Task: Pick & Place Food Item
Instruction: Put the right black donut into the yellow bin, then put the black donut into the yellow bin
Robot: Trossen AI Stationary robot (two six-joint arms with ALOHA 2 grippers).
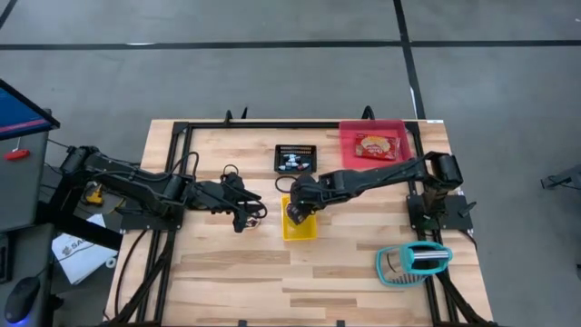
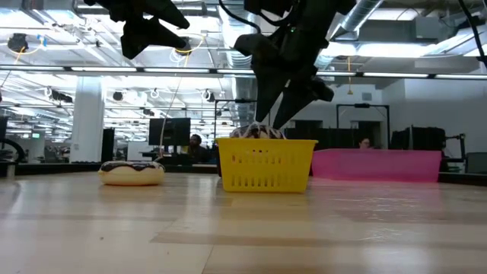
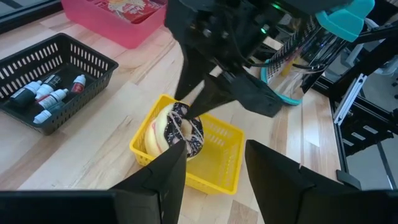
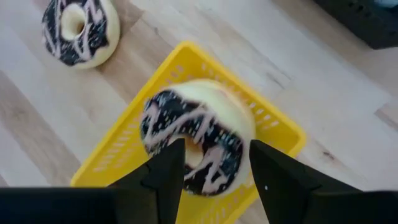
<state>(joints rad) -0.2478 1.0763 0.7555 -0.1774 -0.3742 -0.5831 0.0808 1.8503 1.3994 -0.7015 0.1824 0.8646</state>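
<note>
Right gripper [image 4: 211, 171] positioned over yellow basket [image 1: 300, 227] near worktop centre; jaws closed on chocolate-iced donut [image 4: 196, 134], held tilted at basket rim. Second chocolate-iced donut [image 2: 132, 173] laid flat on worktop just beside basket, toward left edge. Left gripper [image 3: 211, 168] held above second donut, jaws parted, nothing gripped

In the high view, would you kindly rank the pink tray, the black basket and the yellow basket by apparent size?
1. Pink tray
2. Black basket
3. Yellow basket, partly hidden by the right gripper, so it looks close to the black basket.
</note>
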